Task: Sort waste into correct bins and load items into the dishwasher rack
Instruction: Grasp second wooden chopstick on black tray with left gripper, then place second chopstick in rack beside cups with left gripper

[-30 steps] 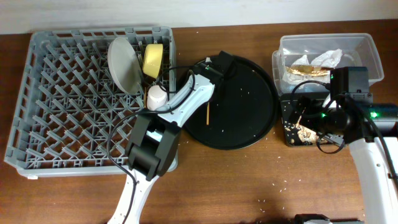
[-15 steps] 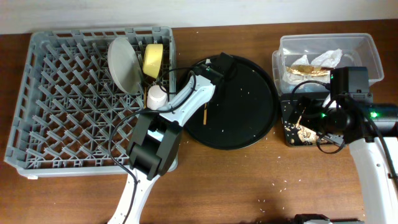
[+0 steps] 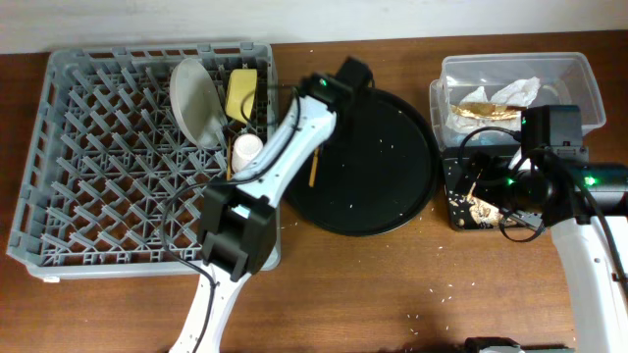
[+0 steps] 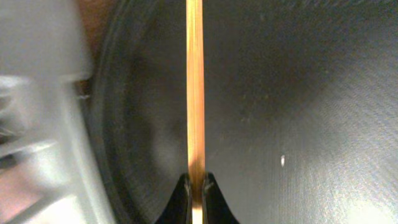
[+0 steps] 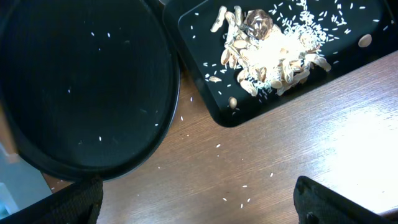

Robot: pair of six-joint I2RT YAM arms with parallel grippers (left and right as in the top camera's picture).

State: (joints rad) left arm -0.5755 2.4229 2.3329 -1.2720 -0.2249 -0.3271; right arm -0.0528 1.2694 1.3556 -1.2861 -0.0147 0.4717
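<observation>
My left gripper is shut on one wooden chopstick and holds it over the left part of the round black tray; in the overhead view the chopstick hangs near the grey dishwasher rack. The rack holds the grey-green plate, the yellow bowl and a pale pink cup. My right gripper is open and empty above the table by the black rectangular tray, which holds food scraps with rice. The clear tub holds the napkin and wrapper. The blue cup is partly in view in the rack.
The large round black tray lies between the rack and the bins, with scattered rice grains on it. Loose rice grains lie on the wooden table under my right gripper. The rack's right wall is blurred at the left of the left wrist view.
My left arm has lifted, carrying the chopstick with it. The right arm has not moved.
</observation>
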